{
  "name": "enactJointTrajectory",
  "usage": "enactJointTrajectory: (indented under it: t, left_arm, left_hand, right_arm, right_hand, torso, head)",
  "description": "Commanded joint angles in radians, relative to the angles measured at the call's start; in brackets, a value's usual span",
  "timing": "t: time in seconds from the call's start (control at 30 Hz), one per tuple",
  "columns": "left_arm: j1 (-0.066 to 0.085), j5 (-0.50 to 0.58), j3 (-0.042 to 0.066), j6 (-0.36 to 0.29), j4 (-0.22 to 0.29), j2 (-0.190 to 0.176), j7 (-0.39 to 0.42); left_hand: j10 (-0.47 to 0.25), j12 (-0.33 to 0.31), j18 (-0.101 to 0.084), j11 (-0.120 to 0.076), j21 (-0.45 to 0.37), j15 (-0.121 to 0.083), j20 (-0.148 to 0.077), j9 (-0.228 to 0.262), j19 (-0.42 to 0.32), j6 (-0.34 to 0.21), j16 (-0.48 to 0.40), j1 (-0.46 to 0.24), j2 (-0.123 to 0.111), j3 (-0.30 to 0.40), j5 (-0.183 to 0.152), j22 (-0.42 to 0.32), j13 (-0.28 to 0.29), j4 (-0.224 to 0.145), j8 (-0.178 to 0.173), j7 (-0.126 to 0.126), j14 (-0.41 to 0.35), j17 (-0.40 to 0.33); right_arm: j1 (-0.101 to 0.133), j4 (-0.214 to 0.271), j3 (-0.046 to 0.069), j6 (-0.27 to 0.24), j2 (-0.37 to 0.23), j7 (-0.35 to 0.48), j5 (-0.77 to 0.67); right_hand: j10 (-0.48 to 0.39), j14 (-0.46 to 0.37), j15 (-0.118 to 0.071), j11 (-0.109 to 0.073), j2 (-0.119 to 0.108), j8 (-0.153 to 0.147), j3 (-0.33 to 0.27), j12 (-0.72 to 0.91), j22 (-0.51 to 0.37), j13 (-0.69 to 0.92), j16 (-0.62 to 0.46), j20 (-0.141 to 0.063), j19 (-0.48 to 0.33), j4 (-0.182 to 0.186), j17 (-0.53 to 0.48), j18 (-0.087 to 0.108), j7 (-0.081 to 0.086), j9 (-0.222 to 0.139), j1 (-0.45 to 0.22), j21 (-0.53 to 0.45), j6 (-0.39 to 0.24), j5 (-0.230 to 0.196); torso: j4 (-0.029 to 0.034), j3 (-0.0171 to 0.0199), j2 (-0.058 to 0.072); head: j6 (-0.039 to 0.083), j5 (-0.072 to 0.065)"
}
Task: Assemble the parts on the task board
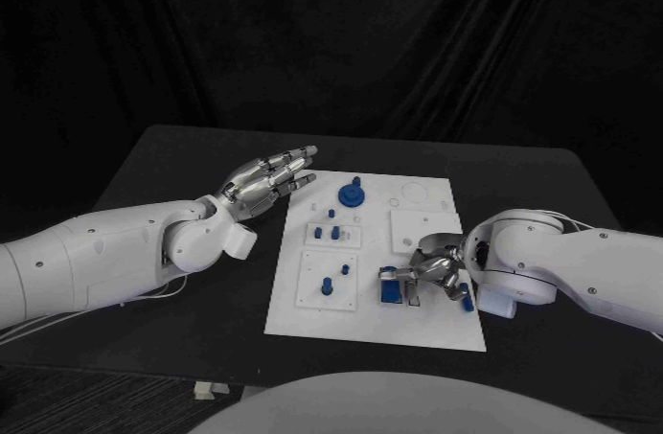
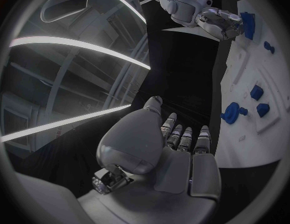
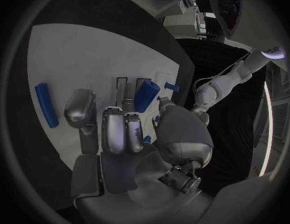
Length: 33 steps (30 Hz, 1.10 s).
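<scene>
Parts (image 1: 353, 195) on task board (image 1: 415, 333), mid table (image 1: 166, 156)

The robot's white left arm (image 1: 103, 257) is reaching in from nine o'clock, its silver many-fingered left hand (image 1: 265, 178) hovering with fingers extended and apart, holding nothing. The white right arm (image 1: 574, 271) is bending in from three o'clock, its silver right hand (image 1: 435, 271) curling downward.
</scene>
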Motion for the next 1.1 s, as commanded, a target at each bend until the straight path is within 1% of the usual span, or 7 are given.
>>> enactJointTrajectory:
  t: [0.03, 0.33, 0.6, 0.8, 1.0, 1.07, 1.1]
  left_arm:
    - [-0.002, 0.001, 0.001, 0.017, 0.001, 0.000, 0.006]
    - [-0.002, 0.001, 0.001, 0.019, 0.001, -0.001, 0.001]
    - [-0.002, 0.001, 0.001, 0.020, 0.001, -0.003, -0.001]
    - [-0.002, 0.001, 0.001, 0.021, 0.001, -0.003, -0.002]
    - [-0.003, 0.001, 0.001, 0.023, 0.000, -0.002, -0.003]
    - [-0.003, 0.001, 0.001, 0.023, 0.000, -0.001, -0.004]
    - [-0.003, 0.001, 0.001, 0.024, 0.000, -0.001, -0.004]
  left_hand:
    - [-0.001, 0.005, 0.011, 0.003, 0.003, 0.009, 0.006, 0.001, 0.000, 0.002, -0.004, -0.002, 0.009, 0.005, 0.003, 0.001, 0.001, -0.002, 0.007, 0.005, 0.000, -0.001]
    - [-0.001, 0.006, 0.011, 0.004, 0.003, 0.009, 0.006, 0.001, 0.000, 0.003, -0.004, -0.002, 0.009, 0.005, 0.003, 0.001, 0.001, -0.002, 0.007, 0.005, 0.000, -0.001]
    - [0.000, 0.008, 0.011, 0.007, 0.003, 0.011, 0.007, 0.001, 0.000, 0.006, -0.004, -0.003, 0.010, 0.005, 0.002, 0.002, 0.001, -0.001, 0.008, 0.008, 0.000, -0.001]
    - [0.000, 0.008, 0.011, 0.007, 0.003, 0.011, 0.007, 0.001, 0.000, 0.006, -0.004, -0.003, 0.010, 0.005, 0.002, 0.002, 0.001, -0.001, 0.008, 0.008, 0.000, -0.001]
    - [0.000, 0.009, 0.011, 0.009, 0.003, 0.011, 0.007, 0.001, 0.000, 0.007, -0.004, -0.004, 0.010, 0.006, 0.003, 0.002, 0.001, -0.001, 0.009, 0.010, 0.000, -0.001]
    - [0.000, 0.009, 0.011, 0.009, 0.003, 0.011, 0.007, 0.001, 0.000, 0.007, -0.004, -0.004, 0.010, 0.006, 0.003, 0.002, 0.001, -0.001, 0.009, 0.010, 0.000, -0.001]
    - [0.000, 0.009, 0.011, 0.009, 0.003, 0.011, 0.007, 0.001, 0.000, 0.007, -0.004, -0.004, 0.010, 0.006, 0.003, 0.002, 0.001, -0.001, 0.009, 0.010, 0.000, -0.001]
  right_arm:
    - [-0.004, 0.005, -0.001, -0.034, -0.005, -0.005, 0.001]
    - [-0.001, 0.033, -0.001, -0.090, -0.037, 0.051, 0.001]
    - [0.021, 0.083, 0.000, -0.122, -0.081, 0.128, 0.001]
    - [0.028, 0.097, -0.001, -0.087, -0.095, 0.136, 0.001]
    - [0.018, 0.086, -0.001, -0.039, -0.089, 0.120, 0.000]
    - [0.013, 0.082, -0.001, -0.027, -0.087, 0.112, -0.003]
    - [0.009, 0.079, -0.001, -0.016, -0.085, 0.104, -0.006]
  right_hand:
    - [0.106, 0.059, 0.006, 0.003, 0.004, 0.005, -0.011, -0.006, 0.121, 0.263, -0.001, 0.001, 0.008, 0.000, 0.017, 0.008, 0.000, 0.000, -0.027, -0.006, -0.005, -0.007]
    - [0.106, 0.061, 0.005, 0.000, 0.036, 0.018, -0.049, -0.006, 0.126, 0.263, 0.006, 0.000, 0.013, -0.003, 0.028, 0.006, -0.003, 0.004, -0.058, 0.004, 0.006, 0.020]
    - [0.106, 0.063, -0.004, -0.010, 0.055, 0.072, -0.084, -0.006, 0.139, 0.263, 0.015, -0.008, 0.026, -0.027, 0.037, -0.001, -0.015, 0.031, 0.092, 0.040, 0.015, 0.104]
    - [0.106, 0.063, -0.010, -0.018, 0.056, 0.127, -0.108, -0.006, 0.142, 0.263, 0.017, -0.013, 0.028, -0.057, 0.037, -0.002, -0.025, 0.072, 0.189, 0.049, 0.012, 0.129]
    - [0.106, 0.060, -0.024, -0.037, 0.068, 0.259, -0.139, -0.006, 0.139, 0.263, 0.010, -0.025, 0.024, -0.079, 0.025, 0.000, -0.047, 0.189, 0.252, 0.039, 0.009, 0.145]
    - [0.106, 0.060, -0.033, -0.047, 0.073, 0.334, -0.153, -0.006, 0.139, 0.263, 0.008, -0.032, 0.024, -0.088, 0.022, 0.000, -0.059, 0.263, 0.271, 0.037, 0.005, 0.148]
    - [0.106, 0.060, -0.040, -0.056, 0.080, 0.409, -0.173, -0.006, 0.138, 0.263, 0.007, -0.040, 0.024, -0.090, 0.020, 0.000, -0.070, 0.354, 0.280, 0.035, -0.019, 0.148]
  torso:
    - [0.0000, 0.0000, 0.000]
    - [-0.0001, 0.0001, 0.000]
    - [0.0001, 0.0000, 0.000]
    - [0.0001, 0.0000, 0.000]
    - [0.0000, -0.0001, 0.000]
    - [-0.0002, -0.0001, 0.000]
    - [0.0001, 0.0000, 0.000]
  head:
    - [0.000, 0.002]
    - [0.000, 0.006]
    - [0.000, 0.005]
    - [0.000, 0.006]
    - [0.000, 0.005]
    - [0.000, 0.007]
    - [0.000, 0.006]
